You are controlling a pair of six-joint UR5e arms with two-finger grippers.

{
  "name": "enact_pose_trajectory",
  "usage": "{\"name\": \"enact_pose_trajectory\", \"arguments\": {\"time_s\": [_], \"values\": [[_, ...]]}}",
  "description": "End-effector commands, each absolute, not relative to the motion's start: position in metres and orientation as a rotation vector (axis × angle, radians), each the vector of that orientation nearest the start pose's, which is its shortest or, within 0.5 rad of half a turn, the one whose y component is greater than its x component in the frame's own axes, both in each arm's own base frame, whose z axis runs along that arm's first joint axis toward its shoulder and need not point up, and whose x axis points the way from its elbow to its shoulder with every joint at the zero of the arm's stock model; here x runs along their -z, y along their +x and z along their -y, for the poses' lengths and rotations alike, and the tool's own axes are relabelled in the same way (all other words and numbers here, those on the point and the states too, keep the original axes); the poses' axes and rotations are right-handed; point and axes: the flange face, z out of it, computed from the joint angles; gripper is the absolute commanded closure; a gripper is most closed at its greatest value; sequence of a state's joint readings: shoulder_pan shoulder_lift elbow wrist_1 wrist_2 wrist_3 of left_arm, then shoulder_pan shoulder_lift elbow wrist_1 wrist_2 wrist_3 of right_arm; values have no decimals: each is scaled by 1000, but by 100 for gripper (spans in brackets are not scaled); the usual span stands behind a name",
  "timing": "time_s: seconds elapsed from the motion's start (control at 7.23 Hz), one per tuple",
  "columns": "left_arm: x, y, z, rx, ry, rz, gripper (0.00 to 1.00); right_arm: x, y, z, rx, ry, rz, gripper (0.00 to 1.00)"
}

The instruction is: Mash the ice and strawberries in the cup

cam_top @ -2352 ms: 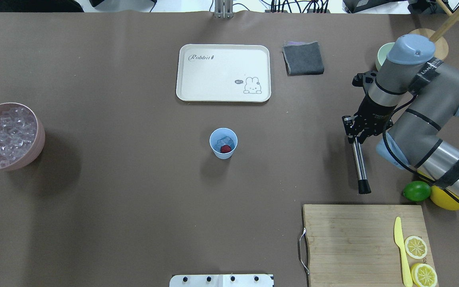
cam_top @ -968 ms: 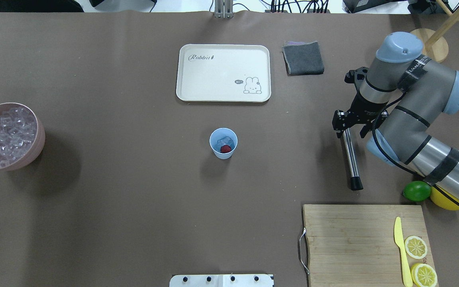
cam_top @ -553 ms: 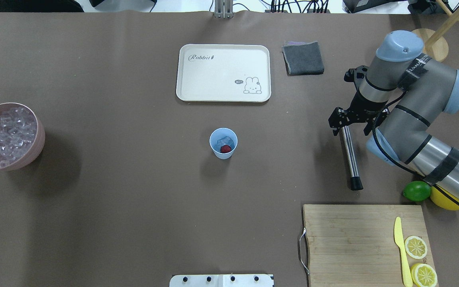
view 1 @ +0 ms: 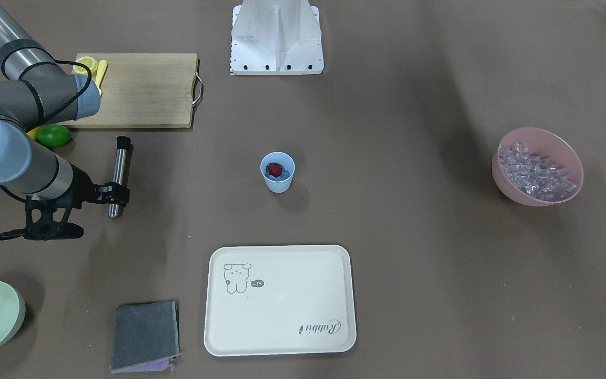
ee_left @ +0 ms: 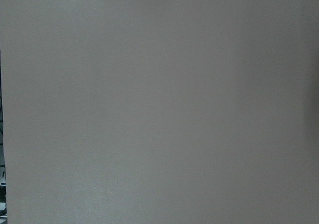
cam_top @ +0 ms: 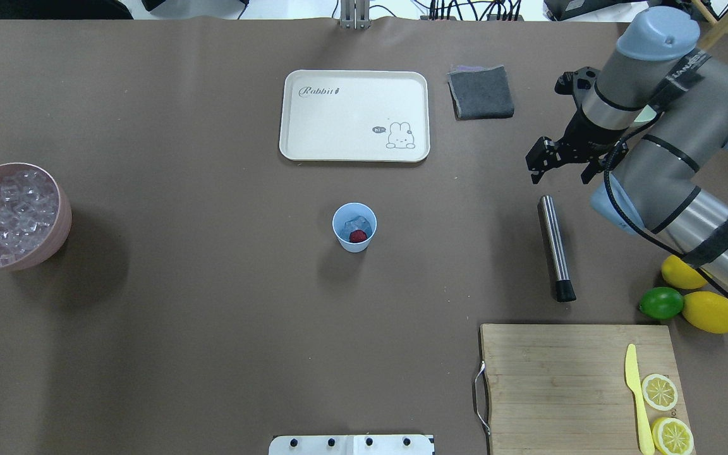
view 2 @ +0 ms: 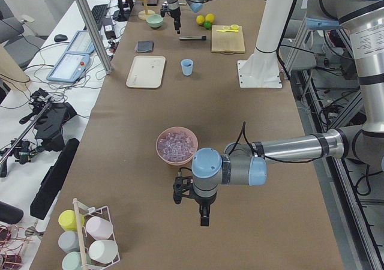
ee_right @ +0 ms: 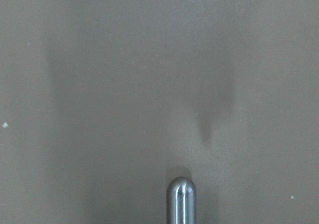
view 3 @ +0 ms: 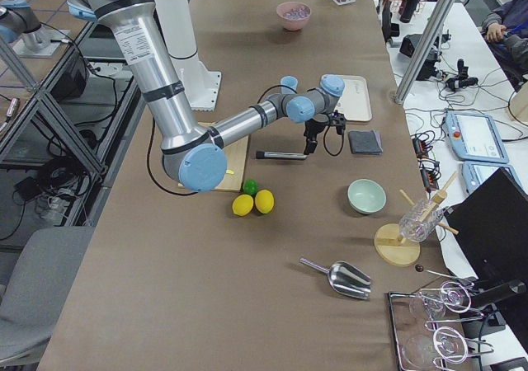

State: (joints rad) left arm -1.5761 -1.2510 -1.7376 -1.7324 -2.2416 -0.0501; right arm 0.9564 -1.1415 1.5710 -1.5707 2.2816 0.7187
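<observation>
- We take the cup [cam_top: 354, 227] as our landmark: a light-blue tumbler standing upright on the brown table, near the middle, with neither arm close to it.
- Inside the cup we see the red strawberry [cam_top: 357, 236] on the side nearer the robot, with clear ice [cam_top: 357, 222] touching it on the far side.
- Well off to the cup's right, the right gripper [cam_top: 560, 175] hangs with its two black fingers spread apart and nothing between them.
- Just on the robot's side of that gripper lies the metal muddler [cam_top: 553, 243], flat on the table and apart from the fingers. Its rounded steel end points away from the robot and its black cap toward it. The right wrist view shows only that rounded tip and bare table.
- We find the left gripper [view 2: 204, 221] only in the left side view, far from the cup, past the pink bowl [cam_top: 62, 232]. We cannot tell whether its fingers are parted or closed. Its wrist view shows only table.
- The pink bowl sits far to the cup's left, piled with more clear cubes.
- Beyond the cup, away from the robot, lies a cream tray [cam_top: 313, 126], with a folded grey cloth [cam_top: 481, 93] to its right.
- Nearer the robot and to the cup's right lies a wooden cutting board [cam_top: 553, 379], with a lime [cam_top: 661, 303] and two lemons [cam_top: 710, 311] by its far right corner.
</observation>
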Motion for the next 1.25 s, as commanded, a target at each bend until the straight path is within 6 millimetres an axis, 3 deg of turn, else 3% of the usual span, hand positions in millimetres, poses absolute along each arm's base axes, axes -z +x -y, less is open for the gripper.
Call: {"name": "enact_pose_trajectory", "arguments": {"time_s": [0.0, 0.28, 0.42, 0.55, 0.69, 1.11], "values": [[-668, -64, 366, 169, -27, -768, 1, -395, -260, 593, 21, -23, 826, 0], [-620, -63, 408, 201, -106, -774, 1, -403, -196, 592, 70, 71, 824, 0], [-618, -63, 410, 199, -111, -773, 1, -415, -158, 589, 78, 75, 797, 0], [-620, -63, 410, 200, -112, -773, 1, -429, -101, 586, 141, 75, 752, 0], [-618, -63, 410, 199, -109, -774, 1, -456, -44, 573, 215, 68, 722, 0], [-621, -63, 409, 201, -115, -773, 1, -567, 70, 501, 250, 27, 664, 0]]}}
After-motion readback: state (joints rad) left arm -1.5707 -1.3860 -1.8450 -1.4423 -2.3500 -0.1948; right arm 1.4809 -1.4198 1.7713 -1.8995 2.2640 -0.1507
